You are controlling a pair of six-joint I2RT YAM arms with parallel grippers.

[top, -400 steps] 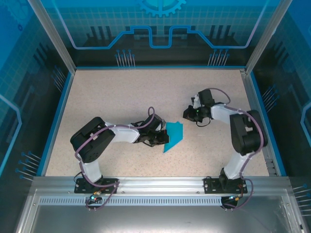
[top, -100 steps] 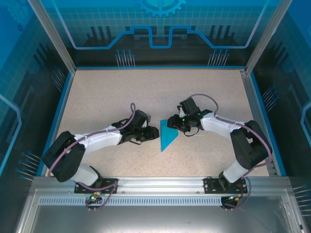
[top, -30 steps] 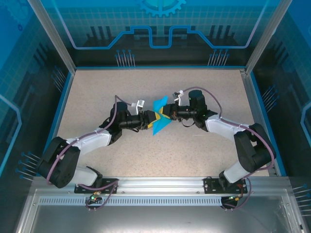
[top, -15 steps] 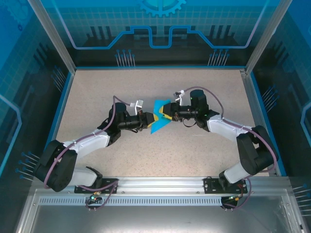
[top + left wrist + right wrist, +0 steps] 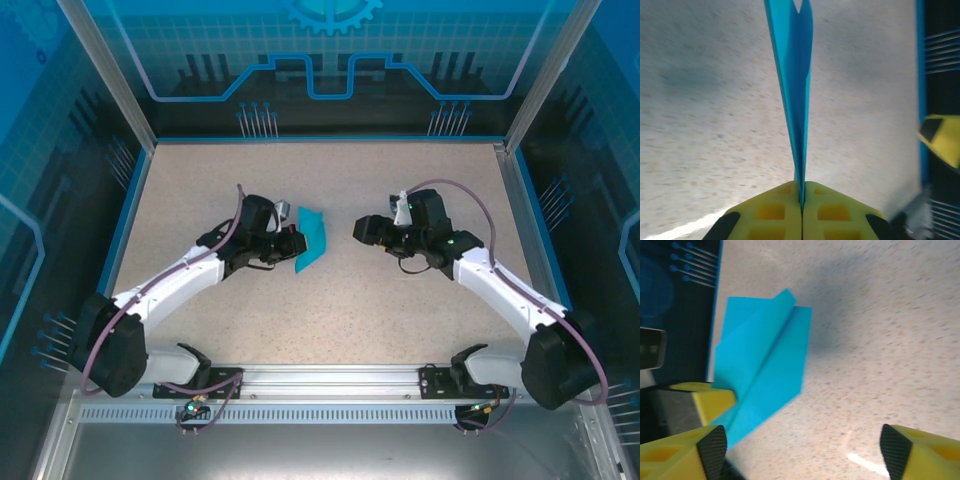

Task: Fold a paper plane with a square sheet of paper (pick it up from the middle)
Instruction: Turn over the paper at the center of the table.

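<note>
The left gripper (image 5: 801,194) is clamped on the paper plane's (image 5: 794,75) folded edge. Right of it, well apart, the right gripper (image 5: 362,229) gapes wide, empty. The teal paper is folded double, flaring outward.

The paper plane (image 5: 311,240) is seen as thin teal paper, matt & smooth, w/ crisp creases. The table (image 5: 350,310) is topped w/ speckled beige, fine-grained matt surface. Fingers (image 5: 775,212) of left gripper (image 5: 801,192) and right gripper (image 5: 802,445) are moulded yellow matt plastic, black textured tips. Near rail (image 5: 330,378): brushed metal. Arm shells (image 5: 170,290): white semi-gloss plastic.
</note>
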